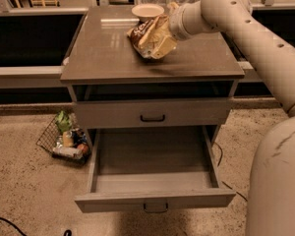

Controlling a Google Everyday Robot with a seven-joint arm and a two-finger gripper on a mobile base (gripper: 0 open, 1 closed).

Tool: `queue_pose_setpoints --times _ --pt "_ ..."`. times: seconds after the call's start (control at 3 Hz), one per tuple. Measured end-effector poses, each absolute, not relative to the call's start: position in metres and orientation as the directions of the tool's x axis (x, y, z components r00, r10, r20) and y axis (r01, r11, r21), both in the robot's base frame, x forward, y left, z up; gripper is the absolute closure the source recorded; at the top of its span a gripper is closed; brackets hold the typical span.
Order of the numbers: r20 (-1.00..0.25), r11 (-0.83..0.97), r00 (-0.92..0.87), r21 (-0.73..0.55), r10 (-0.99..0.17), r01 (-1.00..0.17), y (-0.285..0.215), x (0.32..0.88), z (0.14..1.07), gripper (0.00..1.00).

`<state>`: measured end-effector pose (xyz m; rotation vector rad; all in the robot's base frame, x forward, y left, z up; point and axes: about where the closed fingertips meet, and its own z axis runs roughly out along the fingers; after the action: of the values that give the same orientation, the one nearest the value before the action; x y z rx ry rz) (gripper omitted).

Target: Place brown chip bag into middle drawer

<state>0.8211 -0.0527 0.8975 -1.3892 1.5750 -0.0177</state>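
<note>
The brown chip bag [148, 35] is crumpled, dark brown with tan-yellow panels, and rests on the cabinet top [108, 58]. My gripper [166, 29] comes in from the right and is open at the bag's right side; the bag partly hides its fingers. The middle drawer [155, 200] is pulled fully open below, a wide shallow grey box with nothing inside, and it lies lower and nearer the camera than the bag. The small cream bowl [147, 10] stands just behind the bag.
A closed grey drawer front with a black curved handle [152, 118] sits above the open drawer. A wire basket of groceries [64, 139] lies on the floor at the left. My arm [255, 38] spans the right side, with my base [278, 181] at the lower right.
</note>
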Motion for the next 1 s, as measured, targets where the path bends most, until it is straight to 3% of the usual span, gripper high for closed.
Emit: queue_pose_setpoints --times 0.33,0.67,1.0 --pt "-0.663 0.347 0.151 -0.556 -0.733 -0.755 -0.045 0.816 0.899 0.0" --pt "-0.672 0.349 0.122 -0.521 -0.731 -0.779 -0.035 0.81 0.901 0.18" --pt "-0.687 0.347 0.107 -0.489 -0.719 -0.8 -0.024 0.801 0.909 0.42"
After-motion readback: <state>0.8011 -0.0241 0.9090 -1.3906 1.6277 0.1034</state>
